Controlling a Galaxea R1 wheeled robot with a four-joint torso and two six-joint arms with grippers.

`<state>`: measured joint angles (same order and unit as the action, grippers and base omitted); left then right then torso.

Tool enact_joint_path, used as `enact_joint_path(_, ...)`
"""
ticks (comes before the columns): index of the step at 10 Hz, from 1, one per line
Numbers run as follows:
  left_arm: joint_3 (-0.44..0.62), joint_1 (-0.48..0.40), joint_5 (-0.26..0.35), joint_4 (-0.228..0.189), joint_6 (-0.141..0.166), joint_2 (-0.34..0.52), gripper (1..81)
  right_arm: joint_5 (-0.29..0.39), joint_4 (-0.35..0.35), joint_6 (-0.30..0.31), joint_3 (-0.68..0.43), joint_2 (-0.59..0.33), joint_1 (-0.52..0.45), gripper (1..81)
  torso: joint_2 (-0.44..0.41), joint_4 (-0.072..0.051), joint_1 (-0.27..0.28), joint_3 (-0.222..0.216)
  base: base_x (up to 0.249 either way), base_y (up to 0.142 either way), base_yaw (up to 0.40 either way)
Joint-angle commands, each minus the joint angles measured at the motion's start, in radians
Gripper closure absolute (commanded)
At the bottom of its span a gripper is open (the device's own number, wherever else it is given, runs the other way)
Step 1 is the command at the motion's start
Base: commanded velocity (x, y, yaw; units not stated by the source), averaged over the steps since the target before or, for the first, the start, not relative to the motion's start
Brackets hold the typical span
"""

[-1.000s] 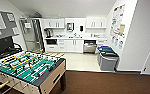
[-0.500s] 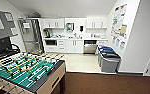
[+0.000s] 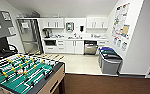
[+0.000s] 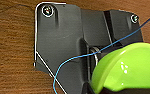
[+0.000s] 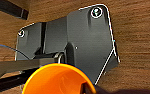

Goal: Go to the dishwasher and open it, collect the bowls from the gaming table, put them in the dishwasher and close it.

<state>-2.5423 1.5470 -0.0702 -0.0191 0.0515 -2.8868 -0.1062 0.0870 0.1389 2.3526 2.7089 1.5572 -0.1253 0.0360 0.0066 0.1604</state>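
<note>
The dishwasher (image 3: pixel 90 48) shows its steel front under the white counter at the far wall of the kitchen. The gaming table (image 3: pixel 52 79), with a green field and rods, stands close at the near left. In the left wrist view a lime-green bowl (image 4: pixel 131 67) hangs above the brown floor, with my left gripper (image 4: pixel 103 88) shut on its rim. In the right wrist view an orange bowl (image 5: pixel 58 80) hangs the same way, gripped at its rim by my right gripper (image 5: pixel 86 87).
Grey waste bins (image 3: pixel 109 60) with blue and green lids stand against the right wall, beside the way to the dishwasher. A tall steel fridge (image 3: pixel 28 35) is at the back left, a small black oven (image 3: pixel 50 42) next to it. Pale kitchen floor (image 3: pixel 81 63) follows the brown floor (image 3: pixel 103 85).
The whole head view has shifted slightly, so the camera has moved a little. Nothing in the room has moved.
</note>
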Motion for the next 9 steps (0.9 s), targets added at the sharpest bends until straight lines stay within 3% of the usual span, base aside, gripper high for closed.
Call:
enact_joint_path(1,0.004,-0.037,0.056,-0.01,-0.004,0.012,81.1,0.051,0.01,-0.004,-0.001,-0.024,-0.041,81.1,0.0,0.0,0.0,0.0,0.16,0.0,0.0)
enact_joint_path(5,0.004,-0.037,0.056,-0.01,-0.004,0.012,81.1,0.051,0.01,-0.004,-0.001,-0.024,-0.041,81.1,0.0,0.0,0.0,0.0,0.161,0.0,0.0)
enact_joint_path(9,0.004,-0.037,0.056,-0.012,-0.005,0.012,81.1,0.049,0.01,-0.004,0.0,-0.024,-0.038,81.1,0.0,0.0,0.0,0.0,0.161,-0.063,0.0)
